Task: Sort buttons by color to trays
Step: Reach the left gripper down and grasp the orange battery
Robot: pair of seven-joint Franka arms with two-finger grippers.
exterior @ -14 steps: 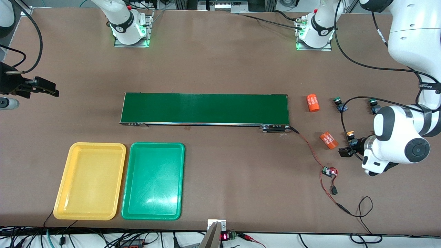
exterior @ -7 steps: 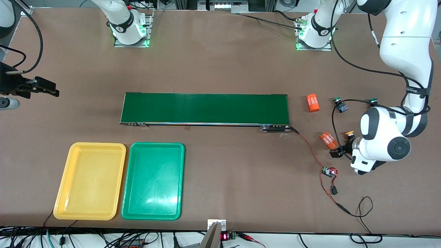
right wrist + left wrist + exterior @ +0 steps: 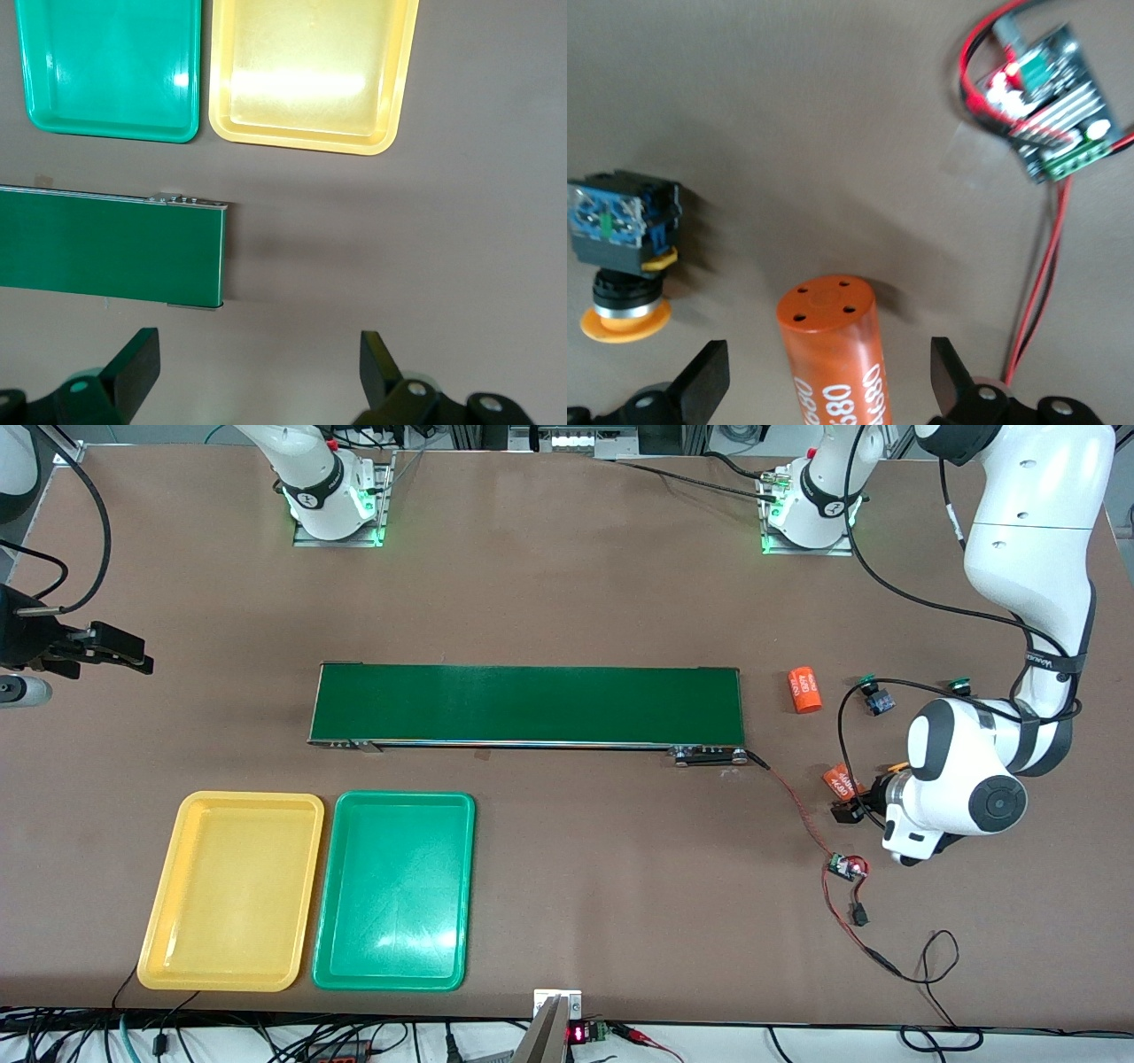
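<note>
Two trays sit side by side near the front camera at the right arm's end of my table: the yellow tray (image 3: 232,890) at the outer side and the green tray (image 3: 394,890) touching close beside it, both with nothing in them. From my right wrist camera I see the same pair, yellow tray (image 3: 310,75) and green tray (image 3: 111,69), with one end of the conveyor belt (image 3: 106,252) below them. On the front camera the conveyor belt (image 3: 527,704) lies farther from the camera than the trays, along the middle of the table.

My left gripper (image 3: 849,808) hangs low over an orange cylinder (image 3: 840,779) at the left arm's end of the table; its fingers are spread wide. From my left wrist camera the left gripper (image 3: 828,390) has a finger on each side of the orange cylinder (image 3: 833,350), with clear gaps, so it grips nothing. My right gripper (image 3: 111,646) waits over bare table at the right arm's end, fingers (image 3: 133,367) also parted.

A second orange cylinder (image 3: 804,689) lies just off the belt's end. A yellow-capped button (image 3: 622,252) lies on its side beside the framed cylinder. One green-capped button (image 3: 875,698) and another green-capped one (image 3: 957,685), mostly hidden by the arm, sit farther from the camera. A small circuit board (image 3: 1059,111) with red wires lies near.
</note>
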